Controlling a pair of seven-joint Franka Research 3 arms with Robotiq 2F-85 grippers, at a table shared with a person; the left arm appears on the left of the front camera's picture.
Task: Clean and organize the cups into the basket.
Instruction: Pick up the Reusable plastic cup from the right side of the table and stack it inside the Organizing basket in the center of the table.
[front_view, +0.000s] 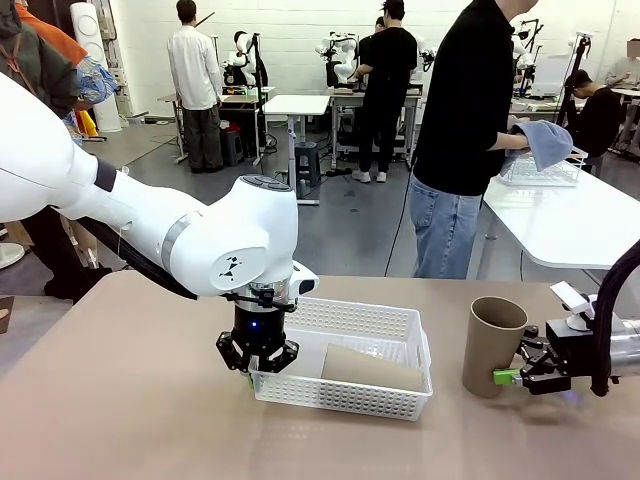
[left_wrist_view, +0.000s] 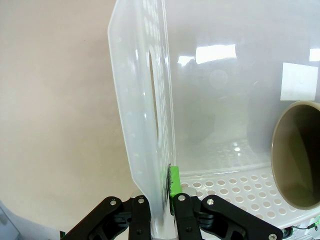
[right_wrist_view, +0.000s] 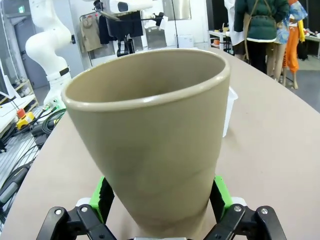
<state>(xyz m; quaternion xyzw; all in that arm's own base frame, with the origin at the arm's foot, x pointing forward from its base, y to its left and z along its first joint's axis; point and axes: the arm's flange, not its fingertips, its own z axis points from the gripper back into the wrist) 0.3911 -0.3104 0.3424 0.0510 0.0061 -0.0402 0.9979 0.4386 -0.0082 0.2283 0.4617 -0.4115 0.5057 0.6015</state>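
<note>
The white lattice basket (front_view: 400, 322) sits mid-table. My left gripper (front_view: 257, 362) is shut on its left wall, one green pad (left_wrist_view: 173, 181) inside and the other finger outside the rim (left_wrist_view: 142, 125). A beige-brown cup (front_view: 372, 367) lies on its side in the basket, its open mouth (left_wrist_view: 295, 155) facing the left gripper. To the right of the basket a second beige-brown cup (front_view: 490, 345) stands upright on the table. My right gripper (front_view: 510, 377) is shut on its lower part, with green pads (right_wrist_view: 103, 197) on both sides of the cup (right_wrist_view: 150, 125). The mint green cup is out of view.
A person in black stands beyond the table's far edge, holding a blue cloth (front_view: 545, 142) over a white wire rack (front_view: 540, 172) on a separate white table (front_view: 570, 220). Bare tan tabletop (front_view: 120, 400) spreads left of and in front of the basket.
</note>
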